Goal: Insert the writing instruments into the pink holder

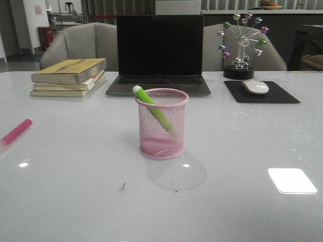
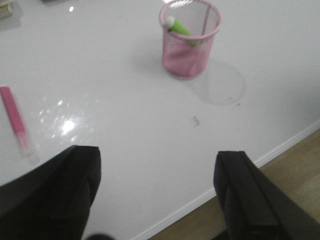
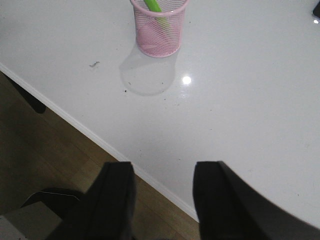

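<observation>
**Pink marker lying near the worktop's left edge**

We are holding both claws, left claw [image 2: 157,195] and right claw [image 3: 164,197], released and empty. With the green marker [image 1: 153,107] leaning inside the pink holder [image 1: 162,124], a clumsy grasp risks rolling the pink marker [image 1: 15,133] off the worktop [image 1: 242,151].

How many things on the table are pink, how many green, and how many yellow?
Pink: 2, the pink holder and the pink marker.
Green: 1, the green marker leaning inside the holder.
Yellow: 1, the top book of the stack.
Total: 4.
</observation>
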